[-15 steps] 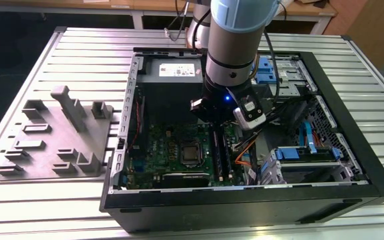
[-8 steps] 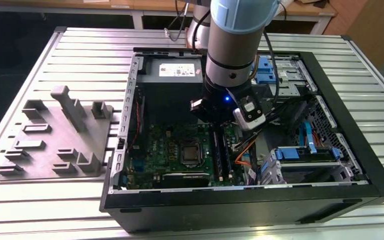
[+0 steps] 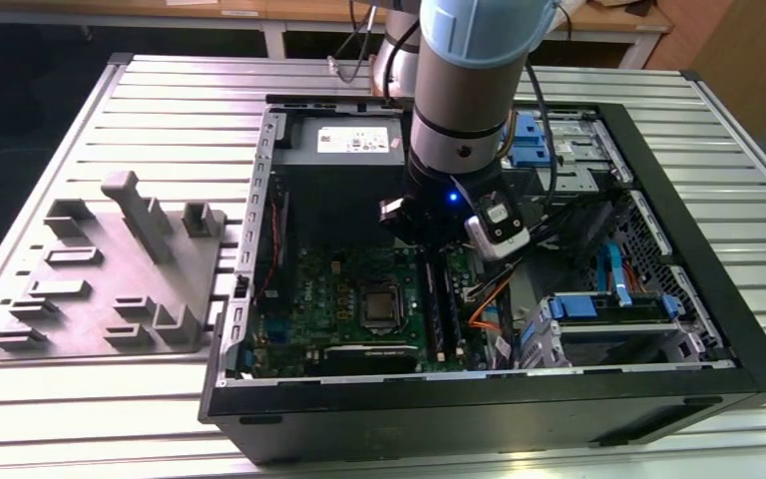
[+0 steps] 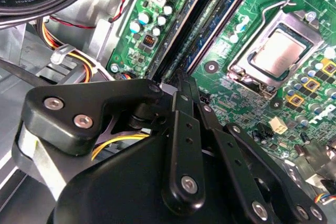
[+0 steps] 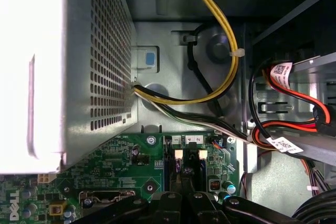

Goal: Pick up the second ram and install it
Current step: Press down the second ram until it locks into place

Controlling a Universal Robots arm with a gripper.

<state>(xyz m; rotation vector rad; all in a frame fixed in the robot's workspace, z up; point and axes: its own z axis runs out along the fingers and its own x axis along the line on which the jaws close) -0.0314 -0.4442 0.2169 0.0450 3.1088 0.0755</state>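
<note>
My gripper (image 3: 434, 251) reaches down into the open computer case (image 3: 490, 404), low over the far end of the black slot rails (image 3: 434, 304) of the green motherboard (image 3: 323, 299). In the second wrist view its black fingers (image 4: 184, 124) are closed together and the gripper (image 4: 182, 80) tapers to a point over the rails. A thin greenish-dark strip, the second ram (image 4: 206, 22), stands edge-on between those rails and runs away from the tips. Whether the tips touch it I cannot tell. The first wrist view has the gripper (image 5: 181, 196) just short of the white slot latches (image 5: 178, 153).
The processor socket (image 4: 281, 51) sits beside the slots. A perforated metal power supply box (image 5: 79, 66) and yellow, black and red cables (image 5: 226, 35) crowd the slots' far end. A grey moulded fixture tray (image 3: 104, 279) lies on the slatted table at the exterior view's left.
</note>
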